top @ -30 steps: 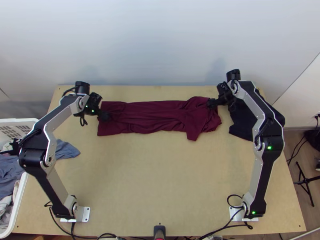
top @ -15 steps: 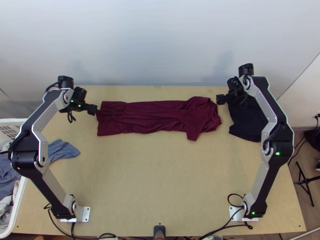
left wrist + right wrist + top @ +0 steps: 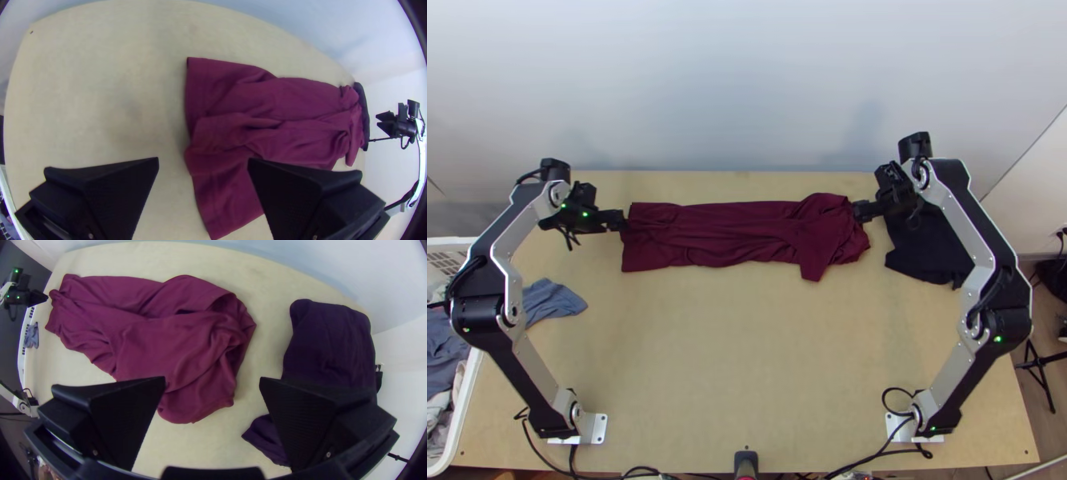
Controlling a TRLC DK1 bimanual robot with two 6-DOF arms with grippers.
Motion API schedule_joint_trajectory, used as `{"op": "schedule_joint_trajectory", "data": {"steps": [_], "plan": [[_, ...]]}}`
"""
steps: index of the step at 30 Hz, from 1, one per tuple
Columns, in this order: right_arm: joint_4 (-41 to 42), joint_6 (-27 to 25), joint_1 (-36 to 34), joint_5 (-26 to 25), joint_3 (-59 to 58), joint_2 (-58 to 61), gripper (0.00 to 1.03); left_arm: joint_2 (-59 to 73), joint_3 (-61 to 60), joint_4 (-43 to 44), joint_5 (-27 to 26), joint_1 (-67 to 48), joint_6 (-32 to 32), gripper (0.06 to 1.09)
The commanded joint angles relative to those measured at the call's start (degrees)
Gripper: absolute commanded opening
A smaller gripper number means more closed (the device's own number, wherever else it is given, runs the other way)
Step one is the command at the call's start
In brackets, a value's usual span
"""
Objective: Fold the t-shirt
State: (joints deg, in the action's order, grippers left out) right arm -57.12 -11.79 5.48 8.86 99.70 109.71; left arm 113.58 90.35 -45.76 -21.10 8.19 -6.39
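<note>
Though partly bunched, the t-shirt (image 3: 739, 232) looks folded lengthwise.

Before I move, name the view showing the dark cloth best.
Right wrist view: the dark cloth lies close, partly behind a finger. In the top view, the right arm covers part. The left wrist view catches its edge beyond the maroon shirt.

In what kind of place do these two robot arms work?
Probably a robot test or training corner set up for laundry folding: a maroon t-shirt lies in a long strip on the wooden table, with a white basket of clothes at its side.
</note>
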Motion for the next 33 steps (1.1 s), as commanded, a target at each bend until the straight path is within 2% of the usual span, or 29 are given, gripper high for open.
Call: {"op": "schedule_joint_trajectory", "data": {"steps": [1, 4, 8, 12, 18, 25, 33], "plan": [[0.2, 0.3, 0.5, 0.2, -5.2, -4.4, 0.98, 3.1, 0.4, -0.3, -2.7, 0.3, 1.4, 1.03], [0.2, 0.3, 0.9, 0.2, -6.6, -5.7, 0.98, 3.8, 0.5, 0.0, -5.3, 0.3, 1.6, 1.03], [0.3, 0.3, 1.0, 0.2, -7.3, -5.9, 0.98, 6.0, 1.0, 0.8, -5.5, -0.3, 1.9, 1.03], [0.3, 0.3, 1.2, 0.2, -7.2, -5.8, 0.98, 7.8, 1.4, 0.9, -9.7, 0.1, 2.5, 1.02], [0.8, 0.4, 1.5, 0.2, -7.1, -5.1, 0.98, 9.5, 2.4, 2.1, -9.7, -0.3, 2.9, 1.01], [1.0, 0.6, 2.0, 0.2, -7.7, -4.8, 0.98, 10.8, 3.6, 1.7, -13.2, -3.1, 4.3, 1.01], [1.1, 0.6, 2.0, 0.1, -8.7, -4.9, 0.98, 14.9, 7.1, 2.1, -13.5, -7.5, 5.7, 1.0]]}}
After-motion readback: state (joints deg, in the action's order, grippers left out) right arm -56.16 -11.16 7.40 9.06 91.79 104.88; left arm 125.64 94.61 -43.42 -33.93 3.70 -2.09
